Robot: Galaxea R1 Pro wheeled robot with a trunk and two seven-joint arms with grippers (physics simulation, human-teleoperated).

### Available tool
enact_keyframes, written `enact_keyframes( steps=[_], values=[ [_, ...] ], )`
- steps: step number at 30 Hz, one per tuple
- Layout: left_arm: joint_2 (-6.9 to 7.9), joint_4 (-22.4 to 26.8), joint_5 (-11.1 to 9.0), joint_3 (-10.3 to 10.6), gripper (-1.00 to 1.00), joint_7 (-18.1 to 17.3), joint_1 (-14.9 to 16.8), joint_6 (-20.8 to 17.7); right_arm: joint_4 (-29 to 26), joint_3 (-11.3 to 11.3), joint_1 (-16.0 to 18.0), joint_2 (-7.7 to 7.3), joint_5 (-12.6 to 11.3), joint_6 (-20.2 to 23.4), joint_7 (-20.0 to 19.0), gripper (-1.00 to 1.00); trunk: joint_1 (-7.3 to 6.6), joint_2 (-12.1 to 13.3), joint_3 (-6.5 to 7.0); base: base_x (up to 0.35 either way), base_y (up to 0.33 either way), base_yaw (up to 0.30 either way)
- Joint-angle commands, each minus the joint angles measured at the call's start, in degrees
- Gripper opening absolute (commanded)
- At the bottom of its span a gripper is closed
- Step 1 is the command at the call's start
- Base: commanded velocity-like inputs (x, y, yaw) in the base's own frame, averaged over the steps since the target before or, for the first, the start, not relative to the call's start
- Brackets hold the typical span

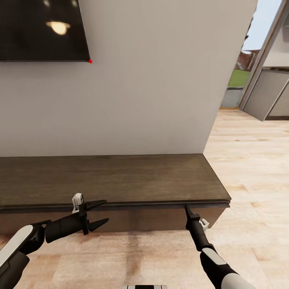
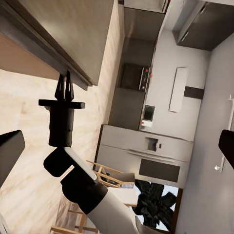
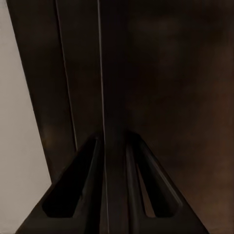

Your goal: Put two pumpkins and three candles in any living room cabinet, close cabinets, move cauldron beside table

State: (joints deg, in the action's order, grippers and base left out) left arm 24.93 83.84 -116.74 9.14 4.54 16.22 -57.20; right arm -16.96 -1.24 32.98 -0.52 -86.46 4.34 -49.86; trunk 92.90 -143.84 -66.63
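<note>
From the head camera, the long dark cabinet (image 1: 112,180) stands against the wall; the left pincer (image 1: 101,212) gapes wide and empty before its front, while the right pincer (image 1: 187,208) touches the top's front edge. The left wrist camera shows the right pincer (image 2: 65,87) pinched nearly together. The right wrist camera shows its fingers (image 3: 78,190) close together against dark wood (image 3: 170,87).

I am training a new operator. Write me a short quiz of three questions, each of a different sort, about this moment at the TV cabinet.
1. True or false: the left gripper is open.
2. The right gripper has its tips at: A) the upper front edge of the cabinet; B) the television; C) the floor.
3. Fill in: the cabinet top carries ___ pumpkins or candles.

Key: 1 true; 2 A; 3 no.
</note>
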Motion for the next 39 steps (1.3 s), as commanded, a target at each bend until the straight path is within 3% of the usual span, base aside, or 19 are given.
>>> enact_keyframes(
  steps=[1, 14, 39],
  values=[
    [0.04, 0.01, -0.59, 0.06, 1.00, 0.47, 0.04, -0.05, -0.07, -0.34, 0.06, 0.00, -0.63, 0.76, -0.50, -1.00, -0.02, -0.02, -0.04, 0.000, 0.000, 0.000],
    [0.02, 0.02, -0.59, 0.09, 1.00, 0.47, 0.04, -0.03, -0.03, -0.34, 0.06, 0.00, -0.62, 0.76, -0.50, -1.00, -0.02, -0.02, -0.04, -0.023, 0.000, 0.000],
    [0.04, 0.04, -0.59, 0.09, 1.00, 0.47, 0.04, -0.03, -0.08, -0.34, 0.06, -0.09, -0.64, 0.83, -0.50, -1.00, -0.02, -0.02, -0.04, -0.194, 0.000, 0.000]
  ],
)
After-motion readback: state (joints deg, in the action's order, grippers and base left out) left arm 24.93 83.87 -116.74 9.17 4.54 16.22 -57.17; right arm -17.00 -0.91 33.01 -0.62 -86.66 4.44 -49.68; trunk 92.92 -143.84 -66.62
